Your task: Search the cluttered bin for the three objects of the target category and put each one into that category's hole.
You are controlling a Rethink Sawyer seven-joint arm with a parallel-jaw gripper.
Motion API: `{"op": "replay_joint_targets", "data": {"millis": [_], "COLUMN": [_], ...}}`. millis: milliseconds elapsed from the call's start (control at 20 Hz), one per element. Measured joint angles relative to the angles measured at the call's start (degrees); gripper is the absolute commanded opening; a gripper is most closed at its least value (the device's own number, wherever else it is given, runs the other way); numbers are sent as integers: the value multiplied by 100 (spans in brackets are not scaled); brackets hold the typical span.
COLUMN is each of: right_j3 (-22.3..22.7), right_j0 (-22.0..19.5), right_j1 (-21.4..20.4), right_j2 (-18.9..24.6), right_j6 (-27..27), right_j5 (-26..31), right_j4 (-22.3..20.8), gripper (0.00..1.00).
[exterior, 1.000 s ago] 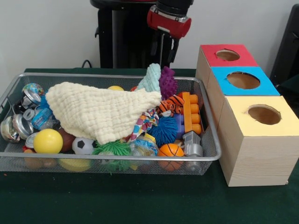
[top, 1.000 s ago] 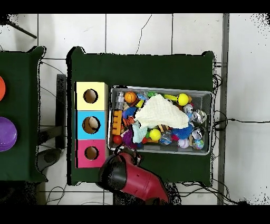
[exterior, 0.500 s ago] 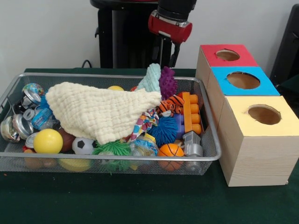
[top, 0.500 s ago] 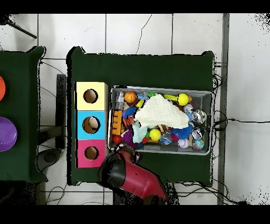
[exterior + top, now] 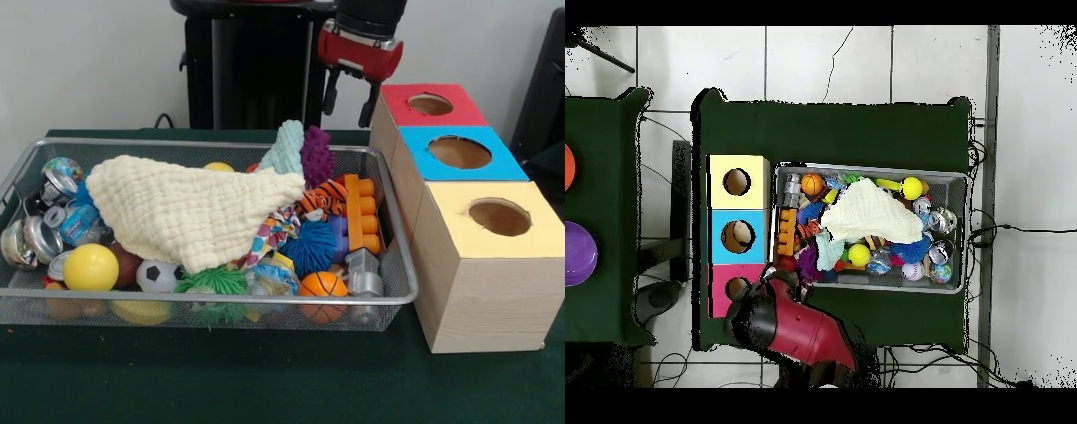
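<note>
Seemingly nothing is sorted: the spread, empty tool point(image 5: 350, 92) hangs beside the red-topped wooden box point(image 5: 430, 105), silver mesh bin point(image 5: 221, 299) full.

One wire bin point(image 5: 221, 300); one cream cloth point(image 5: 190, 212) over the middle; three boxes in a row on the right, each with one round hole: red-topped point(image 5: 430, 105) far, blue-topped point(image 5: 459, 152) between, yellow-topped point(image 5: 499, 219) near; one plain yellow ball point(image 5: 90, 267), one soccer ball point(image 5: 157, 276), one small basketball point(image 5: 322, 284); one blue spiky ball point(image 5: 311, 249), one green spiky ball point(image 5: 212, 283), one purple spiky ball point(image 5: 316, 156); one orange studded brick point(image 5: 364, 214); several metal cans at the left end, exact count unclear.
</note>
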Motion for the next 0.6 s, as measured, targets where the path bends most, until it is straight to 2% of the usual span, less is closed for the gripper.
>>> {"op": "replay_joint_targets", "data": {"millis": [600], "right_j3": [-673], "right_j0": [83], "right_j1": [238], "right_j2": [-13], "right_j6": [0], "right_j5": [138], "right_j4": [-2], "gripper": [100]}}
